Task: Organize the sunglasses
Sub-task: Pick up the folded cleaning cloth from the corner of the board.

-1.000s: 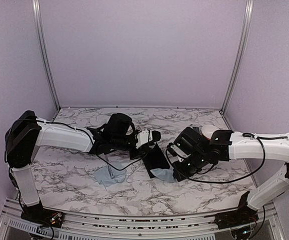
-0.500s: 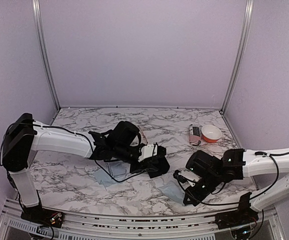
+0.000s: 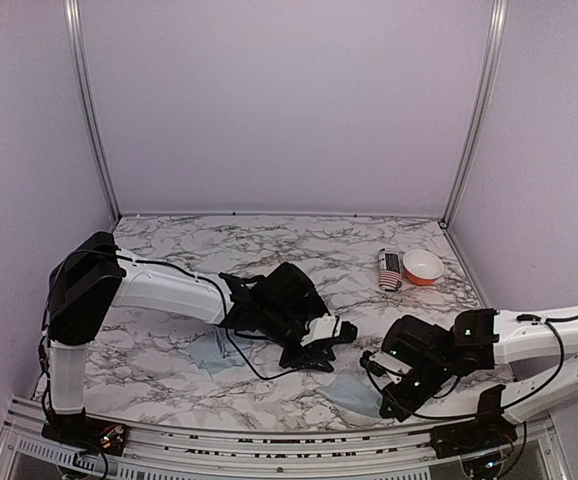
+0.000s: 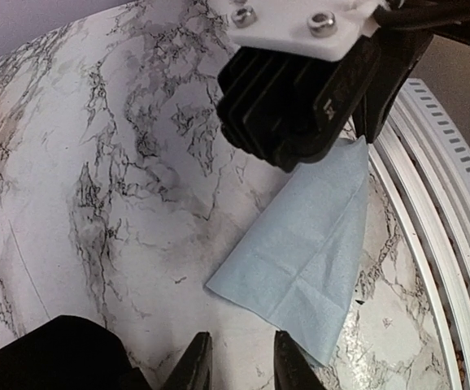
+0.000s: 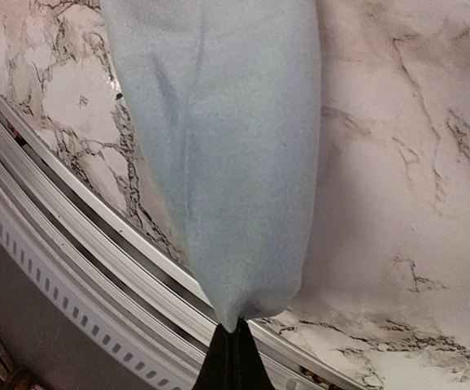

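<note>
Pale-blue cloth [image 5: 219, 162] hangs from the right end effector [image 5: 228, 357], whose 2 fingers are clenched tight on 1 corner, with no gap showing. The rest of the cloth trails on the marble surface [image 3: 299, 245] close to the front rail [image 5: 72, 244]. The step looks like laying this cloth out. To do it well, keep the pinch on the corner, draw it low and away from the rail so it spreads flat, and avoid the other arm working just beside it. The left end effector [image 4: 239, 370] is released, its fingers a narrow gap apart with only bare marble between them, next to the black case [image 3: 304, 357]. The sunglasses cannot be made out clearly. They may sit on the second cloth [image 3: 209, 352] under the left arm, but that is too small to tell.
</note>
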### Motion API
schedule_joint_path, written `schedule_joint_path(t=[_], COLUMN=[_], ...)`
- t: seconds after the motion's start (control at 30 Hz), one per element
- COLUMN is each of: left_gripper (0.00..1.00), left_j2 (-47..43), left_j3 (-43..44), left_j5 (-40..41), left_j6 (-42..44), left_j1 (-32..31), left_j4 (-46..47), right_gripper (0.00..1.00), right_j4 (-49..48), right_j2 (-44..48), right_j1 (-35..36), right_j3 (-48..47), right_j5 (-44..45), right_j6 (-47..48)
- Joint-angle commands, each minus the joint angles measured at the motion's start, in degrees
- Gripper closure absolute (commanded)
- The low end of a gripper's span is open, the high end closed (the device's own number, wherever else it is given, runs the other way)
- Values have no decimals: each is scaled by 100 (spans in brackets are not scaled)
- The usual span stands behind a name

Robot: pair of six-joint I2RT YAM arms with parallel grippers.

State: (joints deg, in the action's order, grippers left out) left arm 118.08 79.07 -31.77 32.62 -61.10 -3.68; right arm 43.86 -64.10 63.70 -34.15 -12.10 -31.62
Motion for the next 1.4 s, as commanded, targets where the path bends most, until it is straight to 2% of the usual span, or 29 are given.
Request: schedule_joint_path(t=[0.0, 0.17, 0.37, 0.77, 0.87, 1.1, 1.37], left_gripper=[74, 74, 74, 75, 75, 85, 99], left_j2=[223, 549, 961, 918, 978, 1138, 1041], left_j3=[164, 281, 611, 478, 460, 352, 197], left_j5=[-201, -126, 343, 305, 604, 1364, 1393], left_j6=[224, 260, 192, 505, 583, 726, 760], left_j1=[-235, -285, -325, -335, -432, -632, -693], left_j4=[-367, -388, -340, -222, -261, -178, -178], right_gripper=[100, 100, 100, 100, 100, 100, 100], right_j4=[-80, -116, -180, -272, -272, -259, -193], right_j2=[-16, -102, -212, -254, -293, -280, -244], right_j1=[28, 28, 24, 25, 28, 28, 28], right_j3=[-1, 27, 33, 67, 53, 58, 37], right_j5=[164, 156, 115, 26, 21, 23, 143], right_j6=[-102, -50, -18, -31, -2, 15, -5])
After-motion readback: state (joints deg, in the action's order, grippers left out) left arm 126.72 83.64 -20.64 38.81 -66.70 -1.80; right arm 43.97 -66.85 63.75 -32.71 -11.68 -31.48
